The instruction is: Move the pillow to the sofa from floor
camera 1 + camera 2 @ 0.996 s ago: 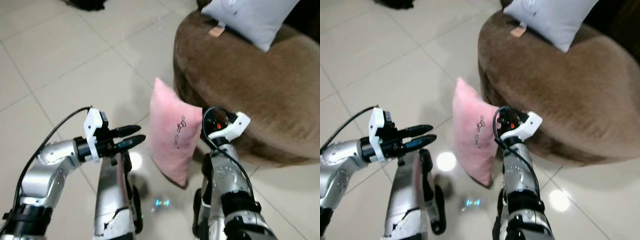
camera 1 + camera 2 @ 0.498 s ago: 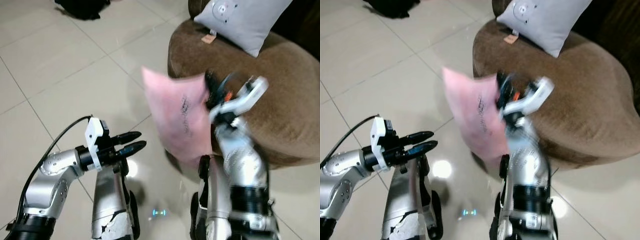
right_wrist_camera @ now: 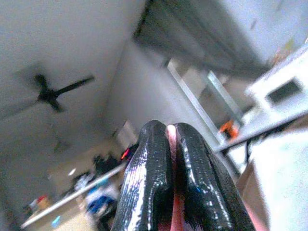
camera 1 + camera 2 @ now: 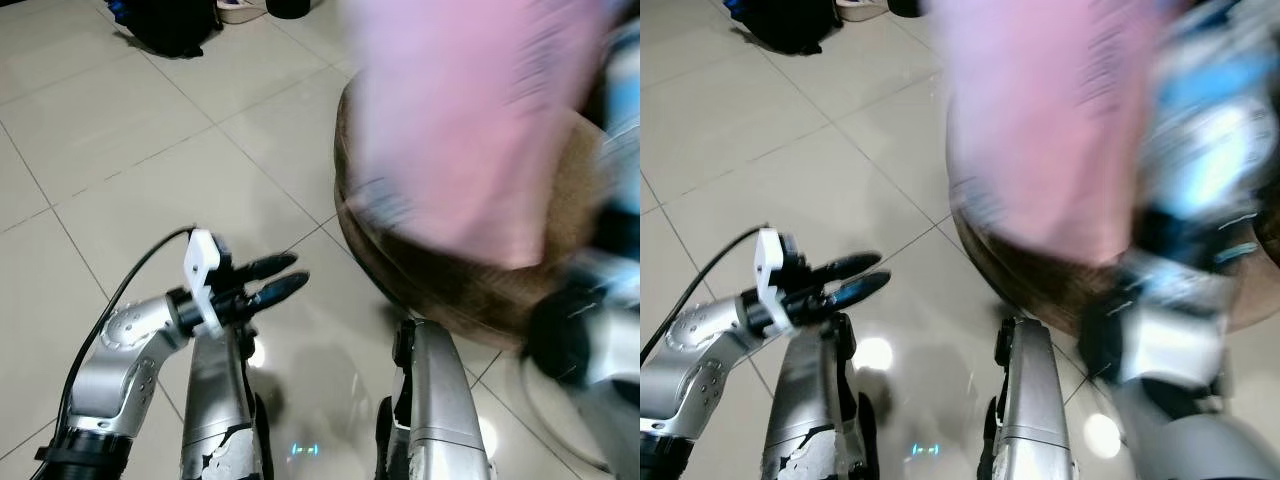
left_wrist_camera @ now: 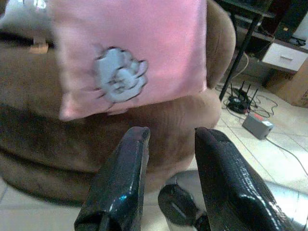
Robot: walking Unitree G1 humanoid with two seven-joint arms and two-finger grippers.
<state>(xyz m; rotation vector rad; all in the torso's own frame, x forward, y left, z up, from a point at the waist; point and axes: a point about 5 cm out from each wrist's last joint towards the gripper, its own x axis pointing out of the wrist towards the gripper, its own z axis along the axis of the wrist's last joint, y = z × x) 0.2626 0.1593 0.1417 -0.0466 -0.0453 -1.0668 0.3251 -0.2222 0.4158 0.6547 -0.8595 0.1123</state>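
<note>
Holding pink pillow (image 4: pixel 470 120) blurred above brown sofa (image 5: pixel 159 120), your right gripper (image 3: pixel 168 144) pinches it; left gripper (image 4: pixel 278 279) open, idle.

- Pillow (image 5: pixel 130 48) — pink, with a pale blue-grey flower design on its face.
- Sofa (image 5: pixel 72 125) — brown.
- Left gripper (image 4: pixel 272 278) — glossy black fingers on a white mount, silver arm behind.
- Right gripper (image 3: pixel 168 180) — glossy black fingers (image 3: pixel 144 183), a strip of pink pinched between them.
- Floor (image 4: pixel 130 150) — pale cream tiles with thin dark joints.
- Bag (image 4: pixel 170 25) on the floor — black.
</note>
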